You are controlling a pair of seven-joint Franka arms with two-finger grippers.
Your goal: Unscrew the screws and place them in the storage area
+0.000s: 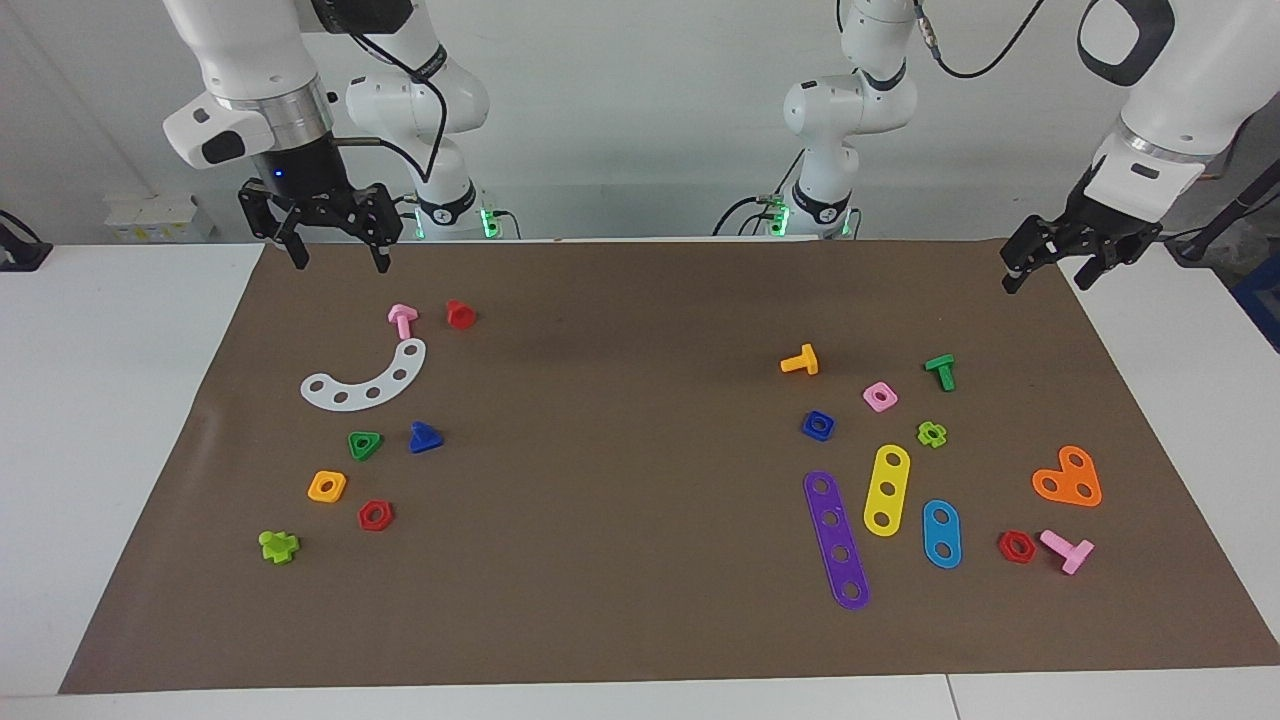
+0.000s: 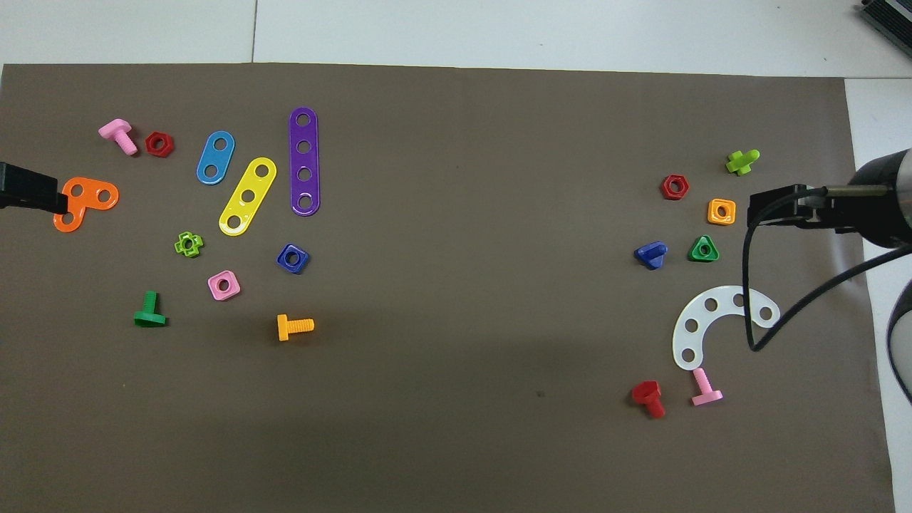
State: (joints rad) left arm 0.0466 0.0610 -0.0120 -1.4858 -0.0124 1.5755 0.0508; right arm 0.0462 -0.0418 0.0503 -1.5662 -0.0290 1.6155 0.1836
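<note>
The blue screw with a solid triangular head lies loose on the brown paper mat toward the right arm's end, beside a green triangular nut. It also shows in the overhead view. My right gripper hangs open and empty high over the mat's side at the right arm's end, well apart from the screw. My left gripper is open and empty high over the mat's side at the left arm's end. The storage area is plain mat with no marking.
Near the blue screw lie a white curved plate, pink and red screws, and orange, red and lime pieces. Toward the left arm's end lie a blue square nut, purple, yellow and blue strips and an orange plate.
</note>
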